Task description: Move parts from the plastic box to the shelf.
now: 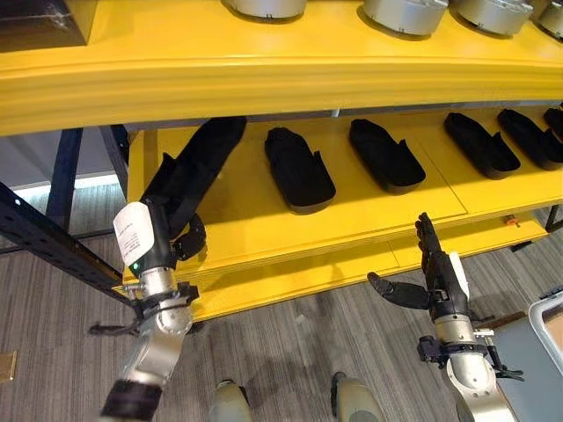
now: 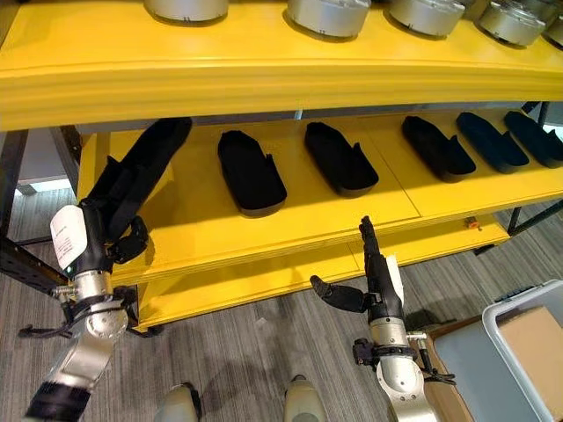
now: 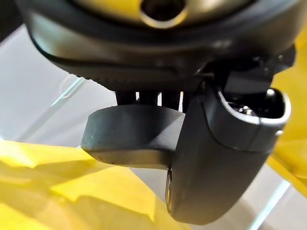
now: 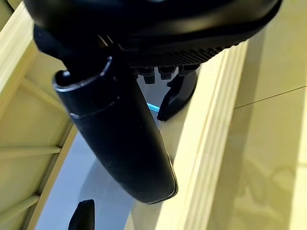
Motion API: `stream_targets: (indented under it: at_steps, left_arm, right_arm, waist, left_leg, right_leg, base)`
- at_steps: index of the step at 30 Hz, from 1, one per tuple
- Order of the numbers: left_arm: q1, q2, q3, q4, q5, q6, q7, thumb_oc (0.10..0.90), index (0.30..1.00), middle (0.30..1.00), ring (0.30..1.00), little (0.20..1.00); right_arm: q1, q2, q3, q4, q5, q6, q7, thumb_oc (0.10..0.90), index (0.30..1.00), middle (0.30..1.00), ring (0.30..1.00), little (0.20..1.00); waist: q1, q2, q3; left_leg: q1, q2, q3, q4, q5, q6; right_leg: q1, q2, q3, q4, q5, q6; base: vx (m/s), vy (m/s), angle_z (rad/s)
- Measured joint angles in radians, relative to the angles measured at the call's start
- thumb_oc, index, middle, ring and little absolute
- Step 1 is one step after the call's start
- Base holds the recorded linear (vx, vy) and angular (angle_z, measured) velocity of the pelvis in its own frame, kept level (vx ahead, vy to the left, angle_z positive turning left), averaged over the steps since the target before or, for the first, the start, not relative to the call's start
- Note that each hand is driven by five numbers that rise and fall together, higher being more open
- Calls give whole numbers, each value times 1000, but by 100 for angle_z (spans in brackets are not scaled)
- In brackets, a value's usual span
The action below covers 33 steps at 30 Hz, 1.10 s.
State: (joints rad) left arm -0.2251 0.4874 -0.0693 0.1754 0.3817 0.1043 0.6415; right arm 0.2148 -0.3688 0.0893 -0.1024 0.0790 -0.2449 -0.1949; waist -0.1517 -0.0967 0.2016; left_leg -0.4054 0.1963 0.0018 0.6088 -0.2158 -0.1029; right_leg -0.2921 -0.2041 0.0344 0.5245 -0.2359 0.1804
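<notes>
Left eye view looks down on a yellow shelf [image 1: 264, 220] standing on grey wood-pattern floor [image 1: 290, 352], with silver parts [image 1: 405, 13] on its upper level. The left hand [image 1: 171, 233] has its fingers curled round a long black part [image 1: 193, 171], whose far end points to the lower level's back edge. Other black parts [image 1: 299, 167] lie in a row along that level. The right hand [image 1: 435, 272] hangs before the shelf's front edge, fingers straight, holding nothing. A plastic box [image 2: 519, 352] sits on the floor at the right.

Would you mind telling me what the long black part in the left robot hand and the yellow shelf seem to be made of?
The black part in the left robot hand looks like matte moulded plastic or rubber: dull, without glare. The yellow shelf looks like painted metal: smooth, with a soft sheen.
</notes>
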Motion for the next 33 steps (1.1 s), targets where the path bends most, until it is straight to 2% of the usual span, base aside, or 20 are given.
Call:
stream_targets:
  at_steps: [2,5,9,12,18,23,28,33]
  left_arm:
    - [-21,0,-3,7,-24,6,10,400,300,300,300,300]
    - [-154,2,-54,123,-73,20,31,400,300,300,300,300]
    - [-265,-2,-65,184,-173,29,44,400,300,300,300,300]
    - [-318,-2,-64,205,-223,29,63,400,300,300,300,300]
    - [-331,-5,-63,227,-265,28,103,400,300,300,300,300]
    - [-363,-7,-60,300,-302,29,137,400,300,300,300,300]
    - [-369,-52,-20,310,-419,29,187,400,300,300,300,300]
    - [-385,-60,29,323,-460,27,231,400,300,300,300,300]
  right_arm:
    - [5,0,17,0,0,3,1,900,1000,1000,1000,1000]
    - [8,-9,47,-1,3,15,3,900,1000,1000,1000,1000]
    - [16,-34,86,0,3,24,17,900,1000,1000,1000,1000]
    - [23,-44,94,0,3,33,24,900,1000,1000,1000,1000]
    - [22,-83,95,-2,3,33,30,900,1000,1000,1000,1000]
    - [21,-97,107,-3,3,33,34,900,1000,1000,1000,1000]
    - [20,-112,133,-3,2,33,34,900,1000,1000,1000,1000]
    - [18,-118,136,-5,1,33,33,900,1000,1000,1000,1000]
  waist:
    - [-19,1,1]
    - [-33,3,0]
    - [-71,7,2]
    - [-71,10,4]
    - [-79,21,11]
    - [-66,22,12]
    - [-66,22,12]
    - [-63,22,12]
  left_leg:
    - [-5,4,-1,2,1,-2]
    - [-32,12,-4,18,0,-6]
    - [-68,17,-4,34,10,-22]
    - [-86,30,-2,39,13,-28]
    - [-86,36,-10,30,16,-33]
    - [-105,46,-15,26,23,-44]
    - [-114,48,-34,18,30,-55]
    - [-115,47,-36,15,30,-56]
  right_leg:
    - [-10,4,1,8,-2,-2]
    - [-49,14,9,52,-15,-9]
    - [-111,20,21,110,-28,-5]
    - [-144,35,30,134,-32,-11]
    - [-159,41,25,164,-50,-24]
    - [-188,52,20,181,-56,-33]
    - [-189,55,2,184,-62,-37]
    - [-189,54,-1,186,-66,-37]
  base:
    - [-92,-36,-2]
    - [-60,-25,-5]
    - [-82,-55,-4]
    - [-26,-34,-11]
    - [-16,-38,1]
    - [-8,-36,-1]
    - [7,-34,7]
    - [4,-15,2]
